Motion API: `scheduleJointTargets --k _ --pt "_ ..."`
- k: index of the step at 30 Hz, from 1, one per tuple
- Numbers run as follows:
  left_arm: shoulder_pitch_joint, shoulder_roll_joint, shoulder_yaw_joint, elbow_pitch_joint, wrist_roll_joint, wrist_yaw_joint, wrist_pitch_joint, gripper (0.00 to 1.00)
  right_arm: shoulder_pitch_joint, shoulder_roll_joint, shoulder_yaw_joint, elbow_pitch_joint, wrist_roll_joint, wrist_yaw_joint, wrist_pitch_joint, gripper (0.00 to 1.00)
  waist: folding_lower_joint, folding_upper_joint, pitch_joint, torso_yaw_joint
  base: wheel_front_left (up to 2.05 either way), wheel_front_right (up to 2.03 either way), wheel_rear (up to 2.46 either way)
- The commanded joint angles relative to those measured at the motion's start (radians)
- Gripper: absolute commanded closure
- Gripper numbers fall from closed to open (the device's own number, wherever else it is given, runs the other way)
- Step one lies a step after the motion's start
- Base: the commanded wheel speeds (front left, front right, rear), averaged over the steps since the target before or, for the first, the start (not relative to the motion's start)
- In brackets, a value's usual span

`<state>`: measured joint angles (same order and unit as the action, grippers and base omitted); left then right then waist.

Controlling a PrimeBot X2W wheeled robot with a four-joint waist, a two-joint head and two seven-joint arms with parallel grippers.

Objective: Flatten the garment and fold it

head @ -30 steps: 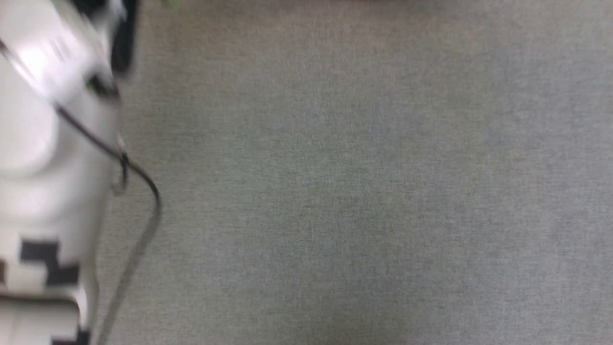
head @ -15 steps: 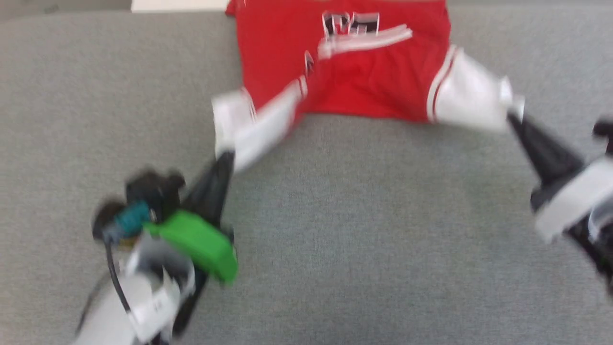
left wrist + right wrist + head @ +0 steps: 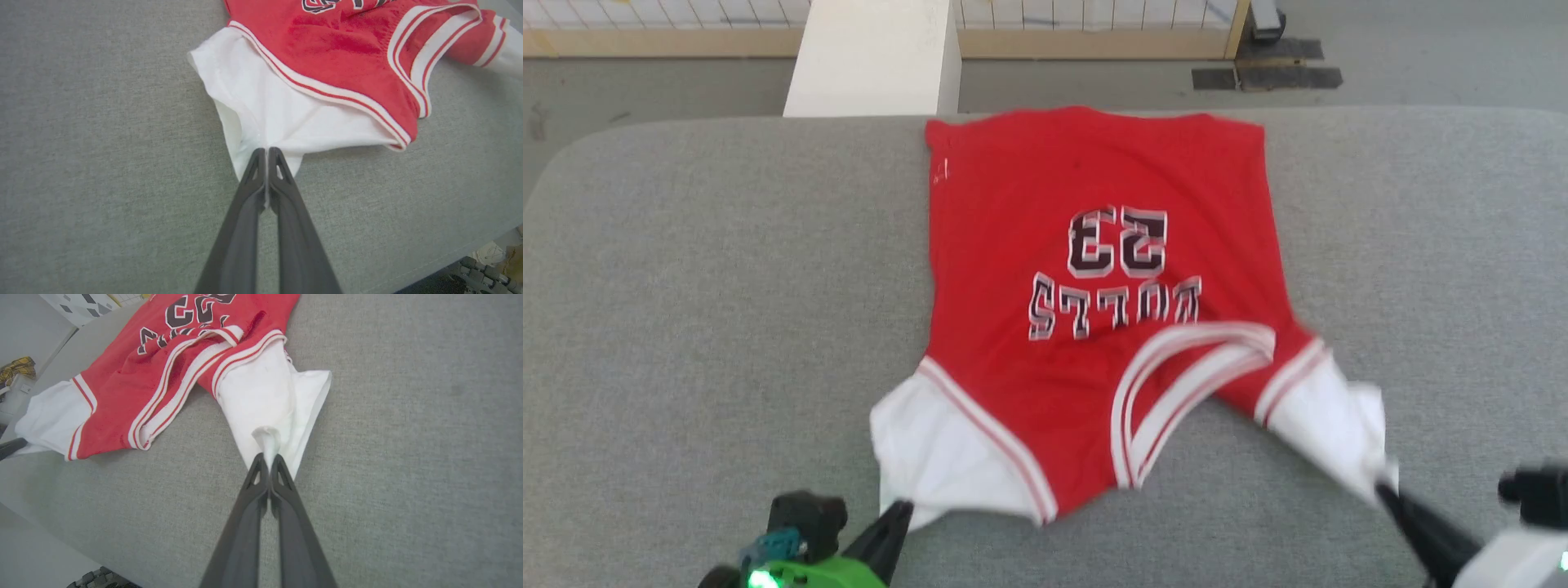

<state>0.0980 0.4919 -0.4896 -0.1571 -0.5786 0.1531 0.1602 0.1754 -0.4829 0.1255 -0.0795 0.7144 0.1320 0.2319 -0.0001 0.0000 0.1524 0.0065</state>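
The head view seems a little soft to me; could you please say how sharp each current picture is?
Head view: mildly blurred, worst where the right gripper holds the garment; print legible. Left wrist view: crisp, cloth weave clear around the left gripper. Right wrist view: crisp near its fingers, slightly softer at the far print.

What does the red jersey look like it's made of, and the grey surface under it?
The red jersey: soft matte knit fabric, probably cotton or polyester; it wrinkles and bunches softly, and no sheen shows. The grey surface: matte woven upholstery-like cloth with a fine heathered weave; its rounded corner suggests padding beneath, though that is a guess.
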Motion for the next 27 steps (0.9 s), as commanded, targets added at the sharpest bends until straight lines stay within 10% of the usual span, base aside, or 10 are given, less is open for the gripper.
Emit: scheduleJointTargets --k 1,19,20,27 --pt "0.025 0.013 0.006 0.007 -0.012 0.008 0.009 1.00 0.044 0.015 -0.014 -0.004 0.000 -0.001 0.017 1.00 0.0001 0.0000 -0.012 -0.005 0.00 0.00 0.00" --pt "0.168 0.025 0.036 -0.039 -0.099 0.057 0.030 1.00 0.219 0.133 -0.114 0.005 -0.051 -0.001 0.110 1.00 0.0001 0.0000 -0.041 -0.013 0.00 0.00 0.00" --pt "0.166 0.024 0.034 -0.042 -0.099 0.056 0.030 1.00 0.208 0.136 -0.110 0.004 -0.060 -0.001 0.106 0.07 0.0001 0.0000 -0.045 -0.013 0.00 0.00 0.00" --pt "0.151 0.027 0.041 -0.088 -0.094 0.062 0.027 1.00 0.127 0.101 -0.118 -0.038 -0.055 -0.001 0.164 0.00 0.0001 0.0000 -0.050 -0.006 0.00 0.00 0.00"
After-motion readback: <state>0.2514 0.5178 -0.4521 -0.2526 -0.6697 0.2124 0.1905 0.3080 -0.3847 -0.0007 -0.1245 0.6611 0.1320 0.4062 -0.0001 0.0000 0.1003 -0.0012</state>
